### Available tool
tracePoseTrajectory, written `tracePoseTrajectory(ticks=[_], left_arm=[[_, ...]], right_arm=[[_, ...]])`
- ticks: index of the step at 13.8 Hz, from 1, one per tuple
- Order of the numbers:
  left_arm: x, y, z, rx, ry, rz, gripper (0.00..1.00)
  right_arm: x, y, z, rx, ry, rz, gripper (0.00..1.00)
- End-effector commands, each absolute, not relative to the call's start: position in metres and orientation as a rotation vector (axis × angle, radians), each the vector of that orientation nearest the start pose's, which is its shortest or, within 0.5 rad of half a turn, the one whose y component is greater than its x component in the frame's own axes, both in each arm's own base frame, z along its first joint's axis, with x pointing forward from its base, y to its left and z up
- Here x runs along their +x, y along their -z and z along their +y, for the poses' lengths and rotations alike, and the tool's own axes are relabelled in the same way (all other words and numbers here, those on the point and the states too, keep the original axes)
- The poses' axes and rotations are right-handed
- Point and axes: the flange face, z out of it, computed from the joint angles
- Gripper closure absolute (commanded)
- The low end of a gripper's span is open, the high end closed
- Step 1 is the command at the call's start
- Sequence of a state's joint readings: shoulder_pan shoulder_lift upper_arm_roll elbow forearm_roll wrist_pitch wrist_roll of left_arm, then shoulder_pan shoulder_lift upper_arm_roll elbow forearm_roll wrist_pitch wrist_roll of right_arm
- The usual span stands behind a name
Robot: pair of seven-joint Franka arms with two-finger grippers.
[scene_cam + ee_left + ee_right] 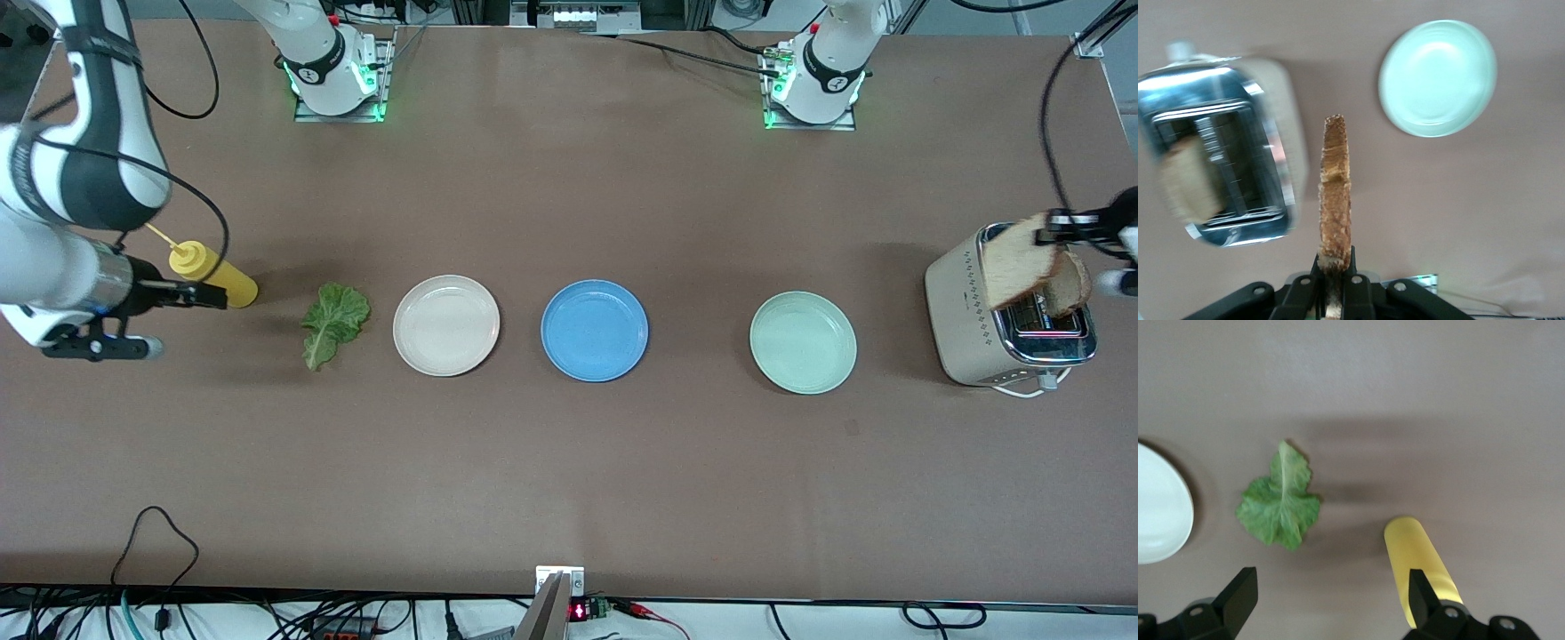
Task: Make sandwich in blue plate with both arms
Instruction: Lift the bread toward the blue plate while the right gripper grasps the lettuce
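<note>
My left gripper (1056, 235) is shut on a slice of pale bread with tan crust (1018, 264) and holds it up over the toaster (956, 311). In the left wrist view the slice (1336, 193) shows edge-on between the jaws of the left gripper (1335, 275). A second slice (1073, 286) stands in the toaster slot, and it also shows in the left wrist view (1185, 187). The blue plate (594, 330) sits bare at mid-table. The lettuce leaf (333, 322) lies flat toward the right arm's end. My right gripper (203, 295) is open and empty, above the table beside the leaf (1279, 507).
A yellow squeeze bottle (216, 276) lies under the right gripper (1331, 597) and also shows in the right wrist view (1418, 563). A cream-white plate (446, 324) sits between leaf and blue plate. A mint-green plate (803, 341) sits between blue plate and toaster.
</note>
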State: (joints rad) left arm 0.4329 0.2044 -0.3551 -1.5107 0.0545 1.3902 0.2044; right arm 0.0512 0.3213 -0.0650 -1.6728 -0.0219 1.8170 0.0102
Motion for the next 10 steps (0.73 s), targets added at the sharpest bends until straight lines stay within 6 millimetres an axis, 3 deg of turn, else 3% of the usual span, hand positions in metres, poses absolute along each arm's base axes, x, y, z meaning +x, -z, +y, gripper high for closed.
tracePoseTrajectory(ticks=[1, 3, 5, 8, 10], left_arm=[[0.583, -0.512, -0.02, -3.198, -0.567, 0.247, 1.0], [0.584, -0.492, -0.093, -3.209, -0.625, 0.302, 1.0], [0.586, -0.456, -0.163, -3.234, -0.697, 0.313, 1.0], [0.597, -0.399, -0.23, -3.293, -0.682, 0.264, 1.0], [0.595, -0.371, -0.274, -3.318, -0.663, 0.219, 1.0]], right_arm=[[0.639, -0.371, 0.027, -3.193, -0.265, 0.083, 0.0], [0.646, -0.339, 0.036, -3.197, -0.271, 0.082, 0.0], [0.651, -0.312, 0.034, -3.193, -0.281, 0.091, 0.0], [0.655, -0.285, 0.037, -3.194, -0.279, 0.124, 0.0], [0.658, -0.273, 0.037, -3.193, -0.257, 0.161, 0.0]])
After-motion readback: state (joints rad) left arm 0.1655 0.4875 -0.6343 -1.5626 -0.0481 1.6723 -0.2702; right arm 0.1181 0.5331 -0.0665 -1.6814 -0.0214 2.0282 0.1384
